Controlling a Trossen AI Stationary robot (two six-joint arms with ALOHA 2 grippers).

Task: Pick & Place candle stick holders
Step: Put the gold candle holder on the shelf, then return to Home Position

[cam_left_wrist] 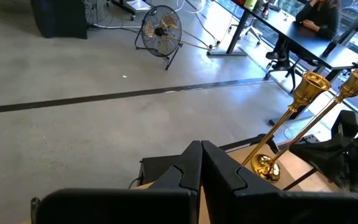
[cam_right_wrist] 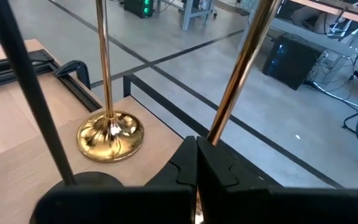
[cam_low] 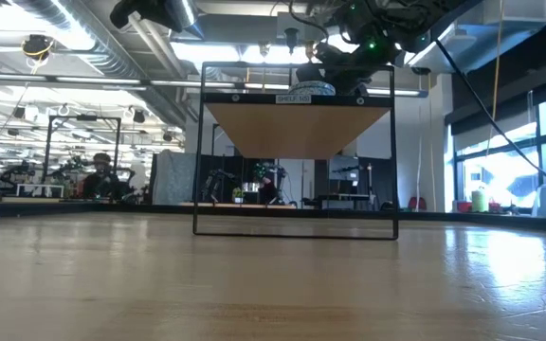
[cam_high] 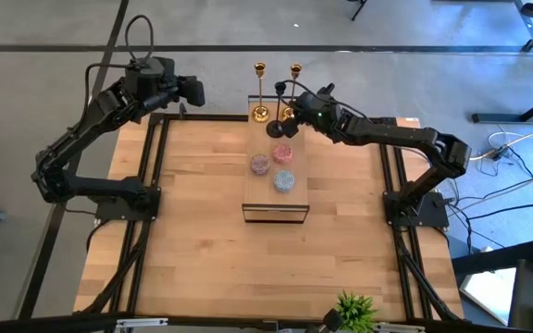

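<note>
Two gold candlestick holders stand upright at the far end of a shelf top (cam_high: 296, 176): the left one (cam_high: 260, 92) rests on its round base (cam_right_wrist: 109, 135), and the right one (cam_high: 295, 88) is at my right gripper (cam_high: 291, 111). The black candlestick holder (cam_right_wrist: 33, 99) stands beside them on its base (cam_high: 276, 129). My right gripper (cam_right_wrist: 195, 163) is shut and empty at the right gold holder's stem. My left gripper (cam_left_wrist: 201, 168) is shut and empty, above the table's far left corner (cam_high: 188, 92). My right gripper is at the right gold holder's thin stem (cam_right_wrist: 219, 127) low down. The fingers come roughly level from the table's right side and lie across the stem. The holder stands upright; the fingers hide its base in the wrist view.
Three small round candles, two pink (cam_high: 283, 153) and one blue (cam_high: 284, 181), lie on the shelf top nearer the table's front. A small green plant (cam_high: 354, 310) stands at the table's near edge. The shelf's black frame (cam_low: 295, 227) stands mid-table.
</note>
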